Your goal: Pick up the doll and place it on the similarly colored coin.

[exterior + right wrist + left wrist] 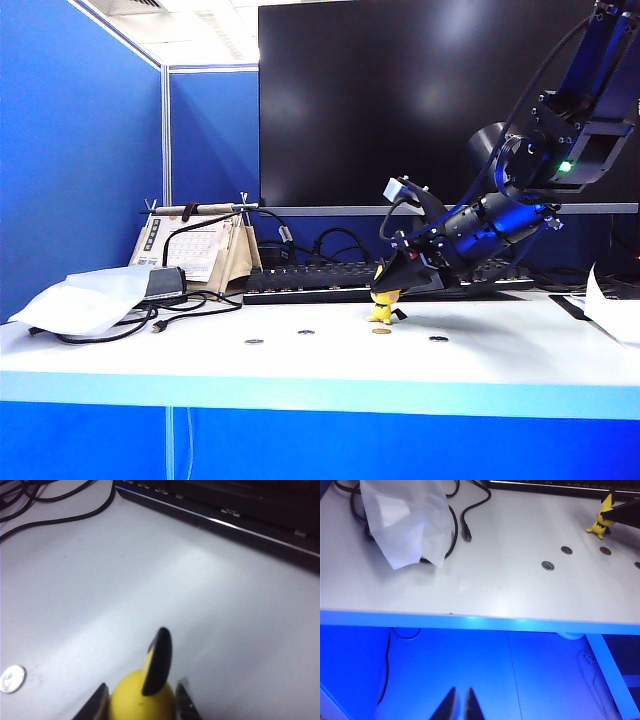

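Note:
The yellow doll point(383, 308) stands on the white table, and its round head fills the space between my right gripper's fingers point(141, 700). One black-tipped ear sticks up past the fingers. My right gripper point(395, 278) reaches down from the right and is shut on the doll's head. The golden-brown coin point(381, 330) lies flat just in front of the doll, apart from it; the left wrist view shows the doll point(600, 521) and this coin point(605, 551) too. My left gripper point(459, 706) hangs out past the table's front edge, fingers together, holding nothing.
Three grey coins point(254, 341) point(306, 332) point(438, 339) lie around the golden one. A black keyboard point(310, 282) and a monitor stand behind the doll. A white bag point(85, 298) and black cables point(190, 305) lie at the left. White paper point(615, 310) sits at the right edge.

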